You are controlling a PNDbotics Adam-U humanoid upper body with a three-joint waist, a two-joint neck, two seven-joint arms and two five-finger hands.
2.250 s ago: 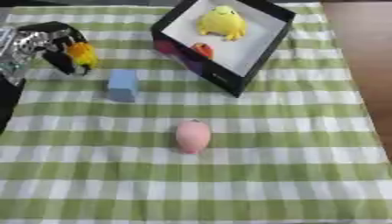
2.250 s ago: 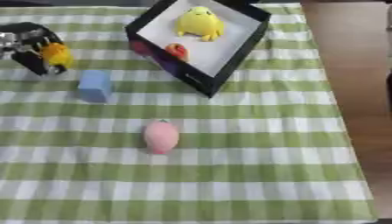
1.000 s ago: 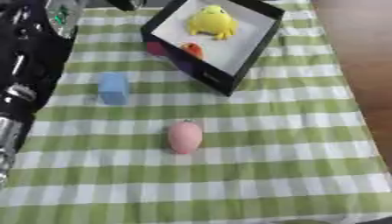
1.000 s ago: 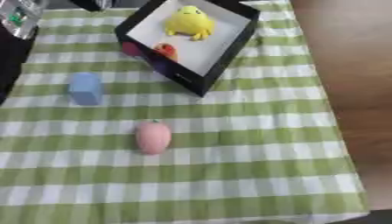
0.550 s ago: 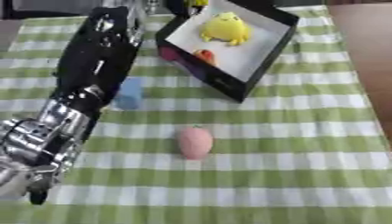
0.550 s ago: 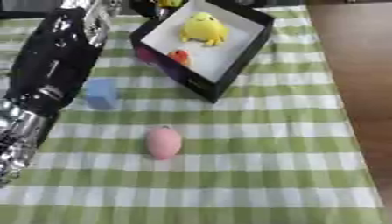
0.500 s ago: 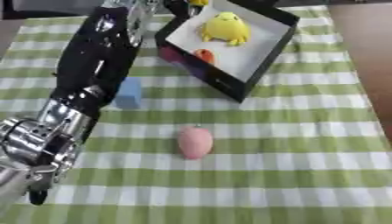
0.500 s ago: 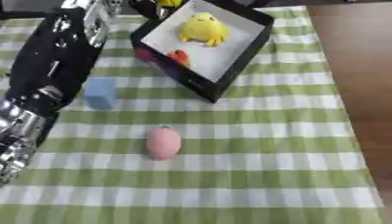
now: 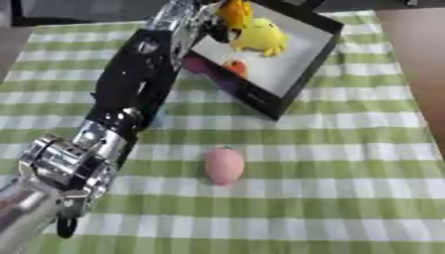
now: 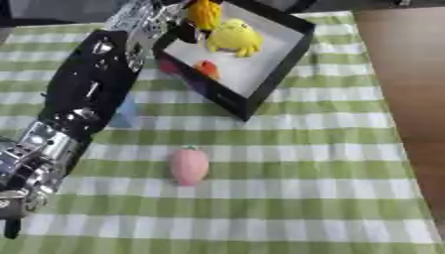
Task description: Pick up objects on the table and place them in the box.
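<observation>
My left arm runs from the lower left up to the black box (image 9: 300, 74), which has a white inside. My left hand (image 9: 211, 26) is at the box's far left rim, shut on a yellow-orange object (image 9: 236, 12) held over the box. Inside lie a yellow toy (image 9: 261, 37) and a small orange-red thing (image 9: 235, 67). A pink peach-shaped object (image 9: 224, 165) lies on the cloth in front of the box. A blue block (image 10: 127, 114) peeks out from beside my forearm, mostly hidden. The right hand does not show.
A green-and-white checked cloth (image 9: 347, 198) covers the table. Bare brown table (image 10: 417, 74) runs along the right side. My forearm crosses the left half of the cloth.
My left arm has swung from the left edge across the cloth to the box, carrying the yellow-orange object over its rim. The picture has also shifted.
</observation>
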